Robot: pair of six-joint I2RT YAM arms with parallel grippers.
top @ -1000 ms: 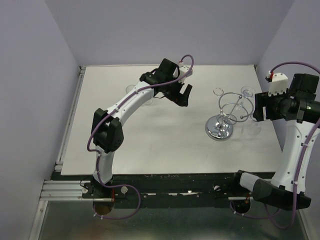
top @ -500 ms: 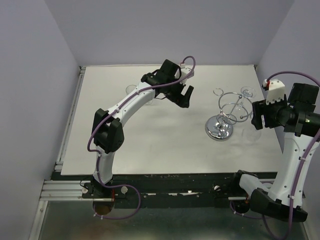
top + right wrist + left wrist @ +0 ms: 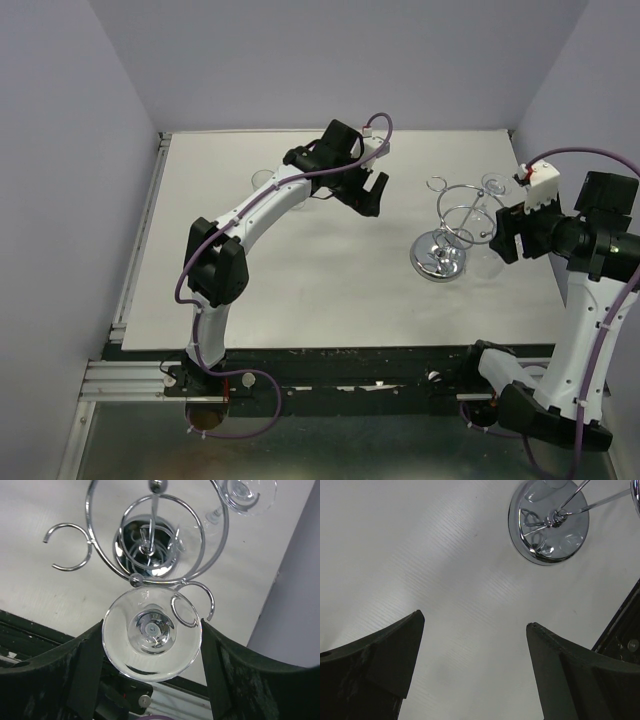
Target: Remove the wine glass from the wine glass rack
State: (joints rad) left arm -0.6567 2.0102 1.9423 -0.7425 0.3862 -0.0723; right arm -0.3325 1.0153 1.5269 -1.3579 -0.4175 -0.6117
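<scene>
The chrome wine glass rack (image 3: 440, 257) stands right of centre on the table; its mirrored base shows in the left wrist view (image 3: 548, 522) and its wire loops in the right wrist view (image 3: 157, 540). A clear wine glass (image 3: 151, 632) is held in my right gripper at the rack's near-right side; it is faint in the top view (image 3: 486, 262). My right gripper (image 3: 497, 238) is closed on the glass, and its fingers (image 3: 85, 665) grip the glass's round disc by its edges. My left gripper (image 3: 370, 195) is open and empty above bare table left of the rack, as the left wrist view (image 3: 475, 625) shows.
A second glass (image 3: 248, 495) hangs on the rack's far side, also visible from above (image 3: 493, 183). Faint clear glasses (image 3: 265, 180) stand on the table under the left arm. The right wall is close behind the right arm.
My right gripper has moved left toward the rack and carries the held glass along with it. My left arm has barely moved.
</scene>
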